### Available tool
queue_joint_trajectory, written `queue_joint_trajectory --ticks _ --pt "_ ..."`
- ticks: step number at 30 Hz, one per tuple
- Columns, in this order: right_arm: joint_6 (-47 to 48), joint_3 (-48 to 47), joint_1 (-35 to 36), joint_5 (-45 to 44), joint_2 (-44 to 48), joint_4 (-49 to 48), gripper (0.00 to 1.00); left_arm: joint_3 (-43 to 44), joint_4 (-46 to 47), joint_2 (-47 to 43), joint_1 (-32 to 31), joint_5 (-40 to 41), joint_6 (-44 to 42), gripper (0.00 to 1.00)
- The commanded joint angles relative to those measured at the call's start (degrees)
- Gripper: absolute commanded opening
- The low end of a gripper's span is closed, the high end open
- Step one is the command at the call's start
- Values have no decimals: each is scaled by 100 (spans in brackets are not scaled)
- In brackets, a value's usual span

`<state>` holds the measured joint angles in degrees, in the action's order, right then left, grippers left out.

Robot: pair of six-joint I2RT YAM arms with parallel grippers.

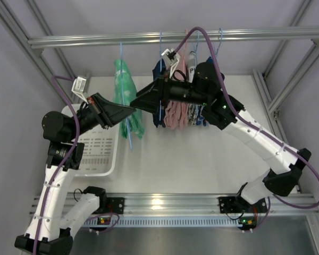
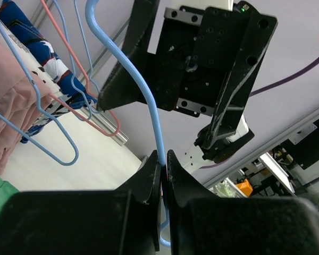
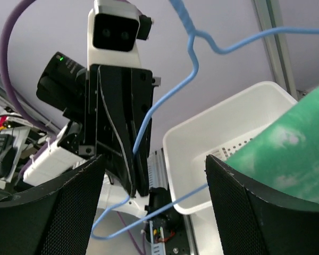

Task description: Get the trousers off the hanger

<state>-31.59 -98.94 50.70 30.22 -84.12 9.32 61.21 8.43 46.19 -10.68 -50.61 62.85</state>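
The bright green trousers point(image 1: 126, 85) hang on the light-blue wire hanger point(image 1: 130, 139) below the top rail. My left gripper point(image 1: 131, 110) comes in from the left and is shut on the hanger's wire point(image 2: 149, 101), which runs straight between its fingertips point(image 2: 155, 162). My right gripper point(image 1: 138, 102) faces it from the right, just beside the trousers, and stands open. In the right wrist view the hanger point(image 3: 165, 101) crosses the wide gap between the fingers point(image 3: 48, 212) without touching them. The green fabric point(image 3: 292, 143) lies by the right finger.
A white perforated basket point(image 1: 103, 154) sits on the table under the left arm. Pink, navy and blue-and-white garments point(image 1: 175, 111) hang on further hangers right of the trousers, behind the right arm. A pink hanger point(image 2: 69, 69) shows among them. The aluminium rail point(image 1: 95, 40) spans the top.
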Motion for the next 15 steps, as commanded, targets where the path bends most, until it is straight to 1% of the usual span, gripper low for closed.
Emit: queue_joint_trajectory --ticks 1,5,8,15 --pt "-443 -617 195 115 -280 -730 75 110 942 -243 -22 -89 -537 0" --pt "-751 -1039 327 256 -693 -871 74 172 950 -199 -31 -203 -537 0" --pt "-918 -1136 397 283 -834 -1116 72 181 942 -190 -31 -248 -581 0" --pt "-1419 -1023 485 423 -993 -1345 62 277 863 -111 -40 -274 -809 0"
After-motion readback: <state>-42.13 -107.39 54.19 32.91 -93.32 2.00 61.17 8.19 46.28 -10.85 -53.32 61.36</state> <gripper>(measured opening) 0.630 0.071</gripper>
